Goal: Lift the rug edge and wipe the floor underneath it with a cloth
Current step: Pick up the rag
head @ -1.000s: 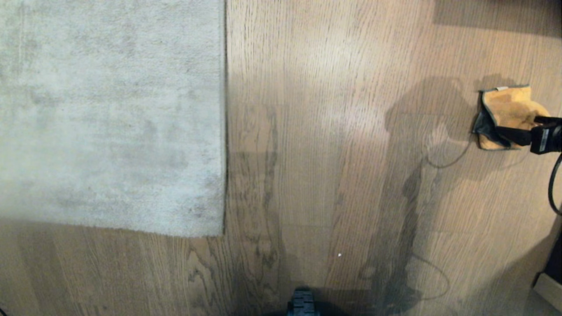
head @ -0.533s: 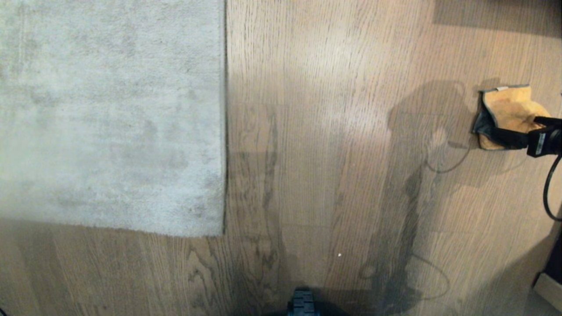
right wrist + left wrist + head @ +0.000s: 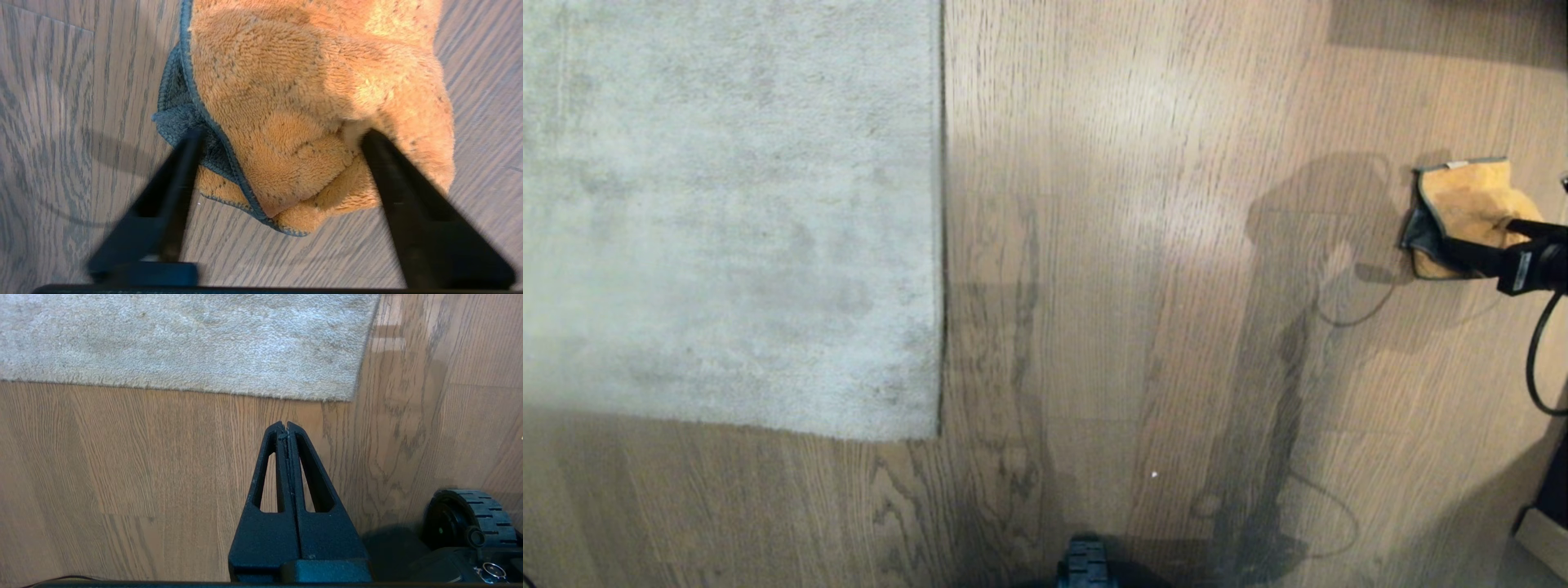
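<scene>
Head view: the right gripper, mid-right, has edged further onto the cloth; the rug edge lies flat, upper left.

Right wrist view: its 2 fingers straddle the cloth, narrowing, not yet clamped.

Left wrist view: the left gripper is clenched, empty, low centre.

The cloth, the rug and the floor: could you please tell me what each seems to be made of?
The cloth: apparently fluffy orange microfibre, with a grey reverse and stitched trim. The rug: pale grey short-pile textile, mottled and fuzzy at the edge. The floor: wood or wood-look planks, with dark grain lines and a low sheen.
</scene>
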